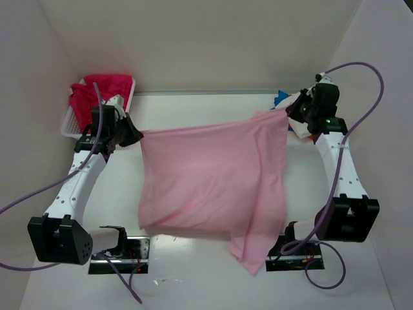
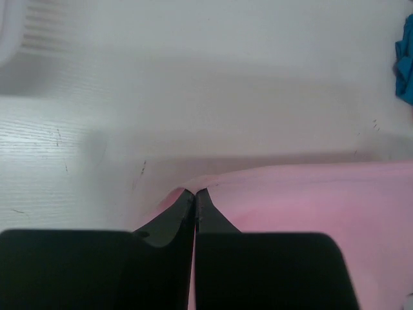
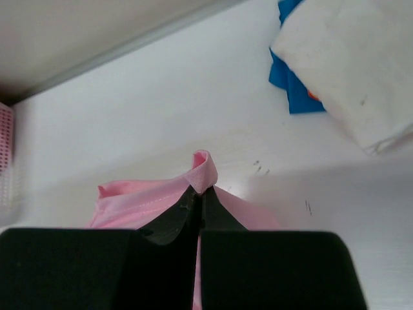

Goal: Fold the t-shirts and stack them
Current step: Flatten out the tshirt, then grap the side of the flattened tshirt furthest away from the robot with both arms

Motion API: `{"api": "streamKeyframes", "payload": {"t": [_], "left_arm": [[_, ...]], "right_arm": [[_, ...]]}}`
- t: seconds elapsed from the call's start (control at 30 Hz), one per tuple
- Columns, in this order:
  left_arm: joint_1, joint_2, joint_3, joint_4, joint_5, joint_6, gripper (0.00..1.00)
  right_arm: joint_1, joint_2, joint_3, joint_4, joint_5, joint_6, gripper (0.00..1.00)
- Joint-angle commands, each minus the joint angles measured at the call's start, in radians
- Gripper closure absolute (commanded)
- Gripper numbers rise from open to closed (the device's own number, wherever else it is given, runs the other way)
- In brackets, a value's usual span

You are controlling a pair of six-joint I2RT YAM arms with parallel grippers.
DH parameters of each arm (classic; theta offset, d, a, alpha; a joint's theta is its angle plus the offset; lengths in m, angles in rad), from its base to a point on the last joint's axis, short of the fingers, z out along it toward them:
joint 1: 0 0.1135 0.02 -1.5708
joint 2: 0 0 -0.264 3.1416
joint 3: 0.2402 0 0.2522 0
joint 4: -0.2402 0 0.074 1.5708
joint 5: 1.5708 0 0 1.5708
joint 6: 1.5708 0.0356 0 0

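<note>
A light pink t-shirt [image 1: 213,181] hangs stretched between both grippers above the table, its lower part draping toward the near edge. My left gripper [image 1: 137,135] is shut on its left top corner; in the left wrist view the jaws [image 2: 195,192] pinch the pink hem [image 2: 310,194]. My right gripper [image 1: 288,111] is shut on the right top corner; a fold of pink cloth [image 3: 204,169] sticks out past the fingertips. A magenta-red t-shirt [image 1: 103,90] lies in the basket. Folded white [image 3: 348,64], blue [image 3: 293,90] and orange shirts lie at the far right.
A white plastic lattice basket [image 1: 70,123] stands at the far left behind the left arm. The stack of folded shirts [image 1: 298,113] is right behind the right gripper. White walls enclose the table on three sides. Purple cables loop from both arms.
</note>
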Motion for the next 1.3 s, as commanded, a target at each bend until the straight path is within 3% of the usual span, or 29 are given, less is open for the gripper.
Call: {"api": "streamKeyframes", "payload": {"t": [0.0, 0.23, 0.4, 0.73, 1.03, 1.27], "left_arm": [[0.015, 0.086, -0.02, 0.113, 0.017, 0.002, 1.0], [0.015, 0.311, 0.035, 0.178, -0.011, 0.021, 1.0], [0.015, 0.439, 0.109, 0.266, -0.152, 0.03, 1.0], [0.015, 0.711, 0.376, 0.334, -0.226, 0.039, 1.0], [0.035, 0.841, 0.543, 0.336, -0.23, 0.065, 1.0], [0.054, 0.876, 0.59, 0.325, -0.22, 0.087, 1.0]], "right_arm": [[0.007, 0.081, -0.022, 0.216, 0.042, -0.003, 1.0], [0.059, 0.292, 0.007, 0.282, 0.065, 0.029, 1.0], [0.059, 0.432, 0.06, 0.334, 0.086, 0.057, 1.0], [0.059, 0.603, 0.254, 0.314, 0.117, 0.067, 1.0], [0.059, 0.774, 0.519, 0.264, 0.108, 0.067, 1.0], [0.059, 0.829, 0.593, 0.227, 0.076, 0.057, 1.0]]}}
